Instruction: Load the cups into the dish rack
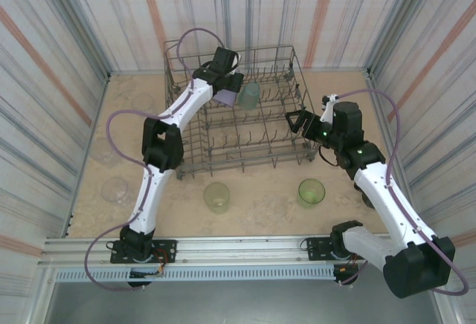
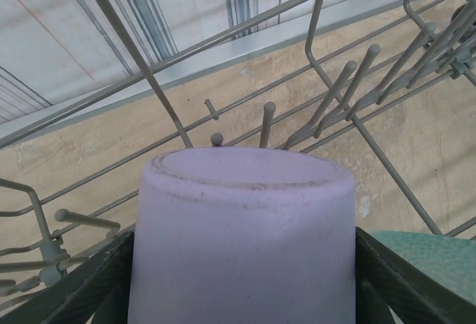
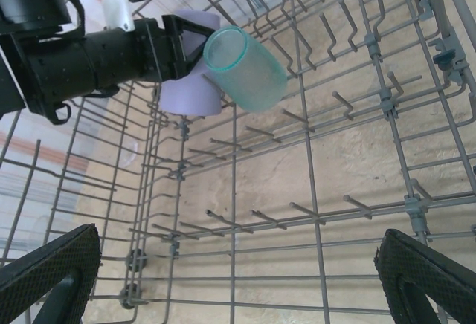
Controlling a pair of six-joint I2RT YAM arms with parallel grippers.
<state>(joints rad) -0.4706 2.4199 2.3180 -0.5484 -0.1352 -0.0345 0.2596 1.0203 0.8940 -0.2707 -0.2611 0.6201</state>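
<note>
Rail [image 1: 238, 248], sandy tabletop [image 1: 262, 211], dish rack [image 1: 288, 58], striped walls [image 1: 59, 34]

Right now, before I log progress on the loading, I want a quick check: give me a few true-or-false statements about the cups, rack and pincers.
1. The left pincer holds the lavender cup inside the dish rack. True.
2. The teal cup is outside the rack. False: it sits tilted in the rack, beside the lavender cup.
3. Two yellow-green cups stand on the table in front of the rack. True.
4. The right pincer grips a cup. False: it is open and empty.
</note>
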